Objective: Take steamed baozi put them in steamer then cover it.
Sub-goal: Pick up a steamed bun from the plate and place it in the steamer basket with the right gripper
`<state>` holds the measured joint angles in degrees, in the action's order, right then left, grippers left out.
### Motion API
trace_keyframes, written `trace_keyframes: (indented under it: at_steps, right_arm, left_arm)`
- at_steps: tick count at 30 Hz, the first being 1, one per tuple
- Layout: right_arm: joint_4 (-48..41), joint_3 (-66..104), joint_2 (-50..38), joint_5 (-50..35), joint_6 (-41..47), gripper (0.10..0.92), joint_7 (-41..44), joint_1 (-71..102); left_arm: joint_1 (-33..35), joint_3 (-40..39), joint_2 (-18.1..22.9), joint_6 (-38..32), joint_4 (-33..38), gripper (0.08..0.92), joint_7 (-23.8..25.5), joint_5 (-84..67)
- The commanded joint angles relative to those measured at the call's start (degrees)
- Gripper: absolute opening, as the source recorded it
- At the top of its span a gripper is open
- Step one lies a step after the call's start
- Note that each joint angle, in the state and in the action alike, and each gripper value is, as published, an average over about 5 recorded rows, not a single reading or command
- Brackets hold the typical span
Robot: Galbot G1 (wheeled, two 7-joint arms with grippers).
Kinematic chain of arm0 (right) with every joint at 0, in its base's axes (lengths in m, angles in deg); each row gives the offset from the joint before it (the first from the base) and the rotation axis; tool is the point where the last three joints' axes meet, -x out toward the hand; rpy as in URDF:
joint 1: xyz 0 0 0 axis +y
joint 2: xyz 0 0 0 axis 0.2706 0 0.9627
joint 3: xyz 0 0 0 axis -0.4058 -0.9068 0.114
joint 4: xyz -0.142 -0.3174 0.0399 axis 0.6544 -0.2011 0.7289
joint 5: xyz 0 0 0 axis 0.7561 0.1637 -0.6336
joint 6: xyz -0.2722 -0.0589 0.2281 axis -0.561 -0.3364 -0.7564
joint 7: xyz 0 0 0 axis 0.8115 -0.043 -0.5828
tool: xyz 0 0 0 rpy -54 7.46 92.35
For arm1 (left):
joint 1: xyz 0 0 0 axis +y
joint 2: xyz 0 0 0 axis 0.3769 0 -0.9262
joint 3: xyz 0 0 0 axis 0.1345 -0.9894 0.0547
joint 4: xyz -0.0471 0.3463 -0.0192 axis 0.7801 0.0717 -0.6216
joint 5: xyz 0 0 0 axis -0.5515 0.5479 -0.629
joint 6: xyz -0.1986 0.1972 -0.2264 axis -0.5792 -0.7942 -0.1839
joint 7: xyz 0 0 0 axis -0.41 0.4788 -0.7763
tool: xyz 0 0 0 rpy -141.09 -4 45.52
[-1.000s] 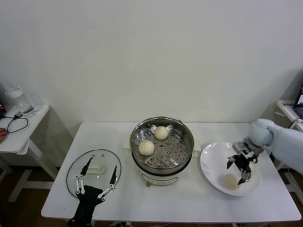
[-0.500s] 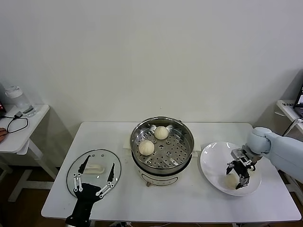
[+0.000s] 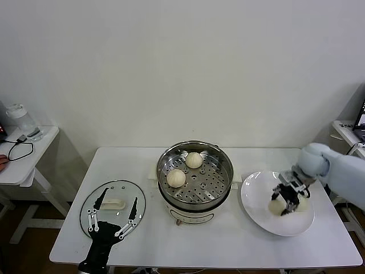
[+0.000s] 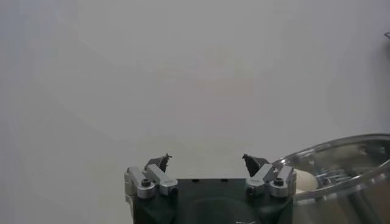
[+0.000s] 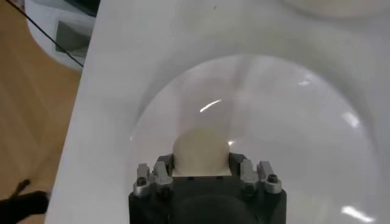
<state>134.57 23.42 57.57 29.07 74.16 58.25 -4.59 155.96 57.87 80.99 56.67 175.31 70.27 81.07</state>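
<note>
The steamer (image 3: 219, 181) stands at the table's centre with two baozi in it, one (image 3: 194, 160) at the back and one (image 3: 176, 178) at the front left. My right gripper (image 3: 287, 200) is over the white plate (image 3: 256, 200), shut on a third baozi (image 3: 276, 207). In the right wrist view that baozi (image 5: 201, 149) sits between the fingers (image 5: 163, 165). A fourth bun (image 3: 303, 202) shows partly behind the gripper. My left gripper (image 3: 113, 221) is open well above the glass cover (image 3: 100, 197) with the white handle (image 3: 116, 204). The steamer's rim (image 4: 341, 159) shows in the left wrist view.
A small side table (image 3: 23, 157) with a water bottle (image 3: 23, 121) and a black cable stands off the table's left. Bare tabletop (image 3: 228, 240) lies in front of the steamer.
My right gripper has shut on the front baozi and moved up and back over the plate with it. The left arm has barely moved.
</note>
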Motion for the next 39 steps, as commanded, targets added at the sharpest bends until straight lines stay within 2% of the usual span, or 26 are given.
trace_keyframes:
  at_steps: [1,7,13,24,39]
  right_arm:
    - [1.91,-7.98,10.2,-8.05,-11.15,0.65,2.45,-25.65]
    - [4.51,-8.04,20.17,-7.83,-18.53,0.653,-0.06,-28.69]
    - [10.38,-8.54,25.0,-3.36,-22.81,0.653,-2.82,-25.82]
    - [16.65,-9.36,25.67,8.68,-31.68,0.655,-5.02,-17.69]
    - [15.15,-7.06,26.09,16.88,-36.38,0.665,-4.26,-10.38]
  left_arm:
    - [0.06,-0.03,-0.26,-0.05,0.06,0.823,0.01,-0.03]
    - [0.26,-0.23,-0.46,-0.15,0.12,0.823,0.04,-0.04]
    - [0.36,-0.28,-0.49,-0.24,0.11,0.823,0.07,-0.07]
    - [0.27,-0.24,-0.42,-0.26,0.23,0.823,0.07,-0.14]
    - [0.48,-0.19,-0.21,-0.65,0.39,0.823,-0.04,-0.18]
